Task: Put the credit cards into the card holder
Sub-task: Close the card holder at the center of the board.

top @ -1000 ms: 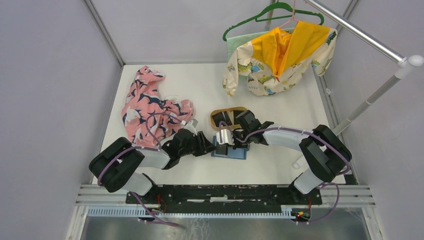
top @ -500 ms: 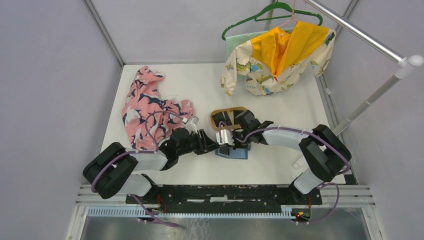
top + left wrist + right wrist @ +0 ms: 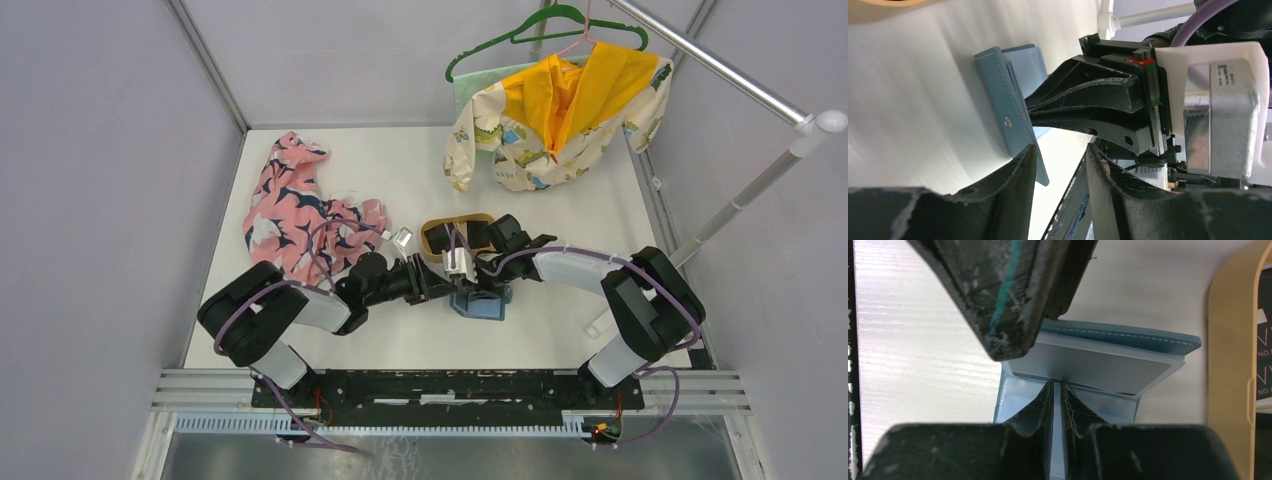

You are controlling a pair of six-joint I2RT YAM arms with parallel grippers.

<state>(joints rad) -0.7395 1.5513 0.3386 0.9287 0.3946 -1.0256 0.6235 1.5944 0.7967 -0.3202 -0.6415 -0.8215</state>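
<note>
The teal card holder [image 3: 488,305] lies open in front of the tan tray. In the right wrist view a pale grey card [image 3: 1088,365] sits in a pocket of the card holder [image 3: 1128,335]. My right gripper [image 3: 1058,390] is shut on a thin pale-blue inner panel of it, seen edge-on. My left gripper [image 3: 1060,155] is open, and the holder's raised teal flap [image 3: 1008,115] rests against the tip of its left finger. In the top view both the left gripper [image 3: 440,290] and the right gripper [image 3: 468,283] meet at the holder. Dark cards [image 3: 462,234] lie in the tray.
The tan oval tray [image 3: 430,240] stands just behind the holder and also shows in the right wrist view [image 3: 1228,365]. A pink patterned garment [image 3: 295,215] lies at the left. A yellow-lined garment [image 3: 560,110] hangs on a rack at the back right.
My left gripper has reached to the right up to the card holder. The holder and my right gripper have shifted a little to the right.
</note>
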